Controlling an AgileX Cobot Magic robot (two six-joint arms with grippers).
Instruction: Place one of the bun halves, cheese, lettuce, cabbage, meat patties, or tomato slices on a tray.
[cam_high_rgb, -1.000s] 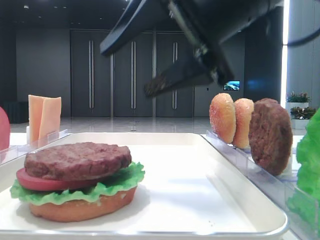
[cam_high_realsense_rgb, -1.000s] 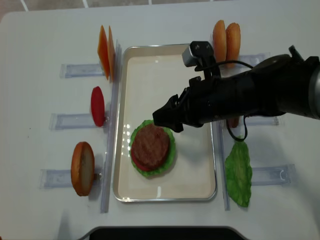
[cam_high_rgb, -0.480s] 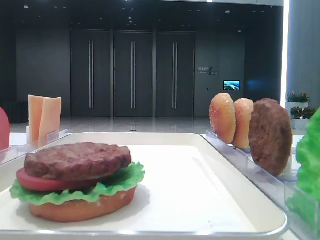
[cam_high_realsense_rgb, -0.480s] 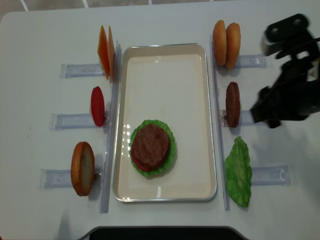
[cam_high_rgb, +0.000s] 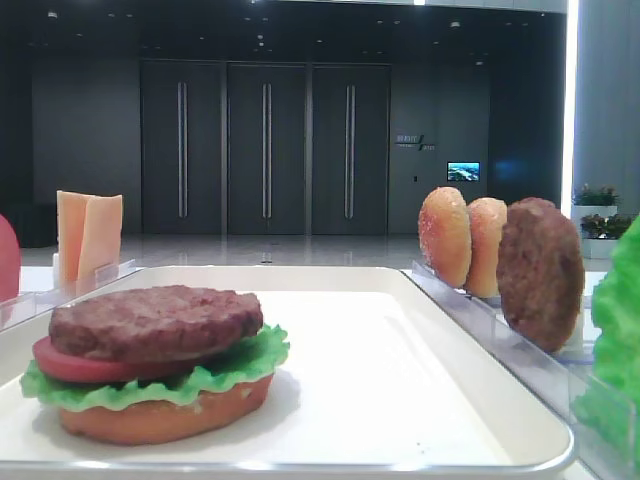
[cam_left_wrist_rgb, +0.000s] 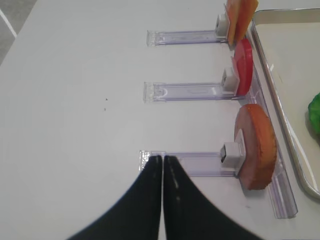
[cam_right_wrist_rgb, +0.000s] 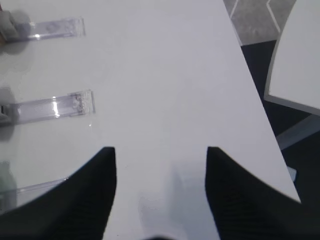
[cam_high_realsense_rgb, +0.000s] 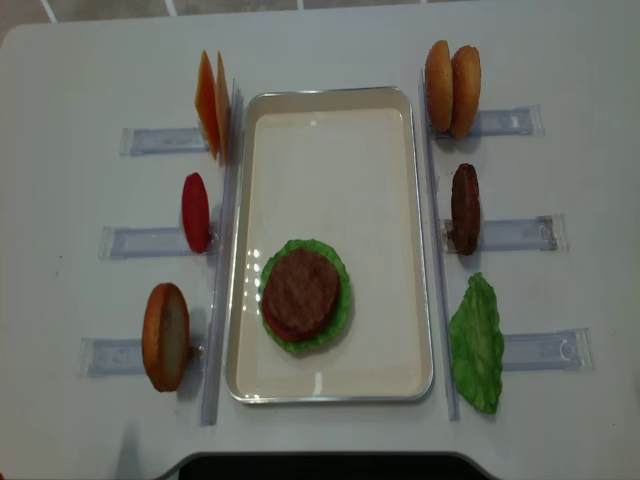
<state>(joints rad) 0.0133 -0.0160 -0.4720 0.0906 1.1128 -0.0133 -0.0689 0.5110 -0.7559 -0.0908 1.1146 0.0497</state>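
a white table (cam_high_realsense_rgb: 90, 60) stands in a dark hall with tall doors behind. the tray (cam_high_realsense_rgb: 330, 130) lies in the middle of it. near the tray's front end sits a stack: a bun half (cam_high_rgb: 160, 420) at the bottom, then lettuce (cam_high_realsense_rgb: 340, 300), a tomato slice (cam_high_rgb: 60, 362) and a patty (cam_high_realsense_rgb: 300, 293) on top.

clear holders (cam_high_realsense_rgb: 150, 140) line both long sides of the tray. on the left stand the cheese (cam_high_realsense_rgb: 210, 105), a second tomato slice (cam_high_realsense_rgb: 195, 212) and another bun half (cam_high_realsense_rgb: 165, 336), each upright on its edge. on the right stand two bun halves (cam_high_realsense_rgb: 452, 88) side by side, a second patty (cam_high_realsense_rgb: 465, 208) on edge, and a lettuce leaf (cam_high_realsense_rgb: 478, 343).

the right gripper (cam_right_wrist_rgb: 160, 165) hovers over bare table near the right edge, its fingers spread apart with nothing between them. the left gripper (cam_left_wrist_rgb: 163, 165) hangs over the table left of the holders, its fingertips pressed together and holding nothing. neither arm shows in the overhead view.
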